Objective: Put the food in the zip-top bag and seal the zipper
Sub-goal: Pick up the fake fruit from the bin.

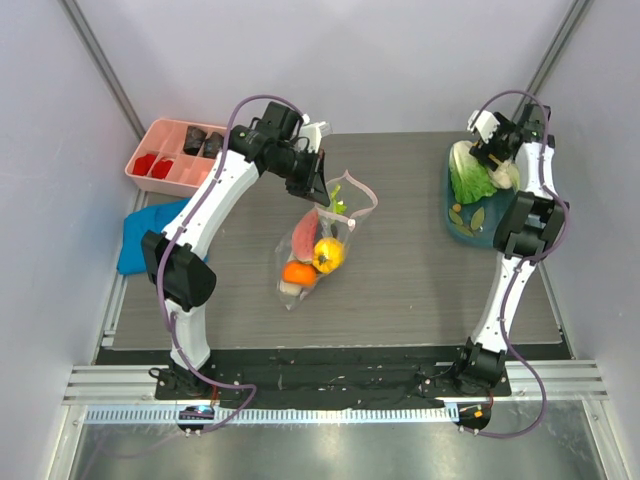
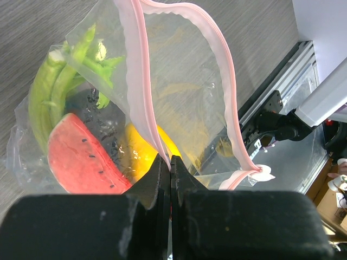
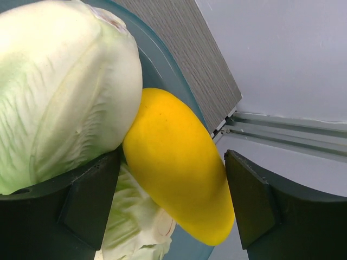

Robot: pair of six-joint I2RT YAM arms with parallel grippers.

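The bag (image 2: 184, 81) lies in the middle of the tabletop (image 1: 420, 280), long axis running near to far, mouth toward the far edge. The left end effector (image 2: 171, 170) is pinched tight on its pink zipper (image 2: 140, 92). The right end effector (image 3: 171, 200) gapes wide around a yellow fruit (image 3: 173, 157) beside the cabbage (image 3: 59, 92), near the far right corner.

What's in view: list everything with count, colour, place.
zip-top bag: one, clear, mid-table
zipper: one, pink, bag mouth
watermelon slice: one, red, in bag
leek: one, green, in bag
orange: one, orange, in bag
yellow fruit: one, yellow, in bag
cabbage: one, pale green, on plate
mango: one, yellow, touching cabbage
plate: one, teal, far right
tray: one, pink, far left
pieces: several, red, dark, in tray
cloth: one, blue, beside tray
left gripper: black, shut on zipper
right gripper: black, open, astride mango
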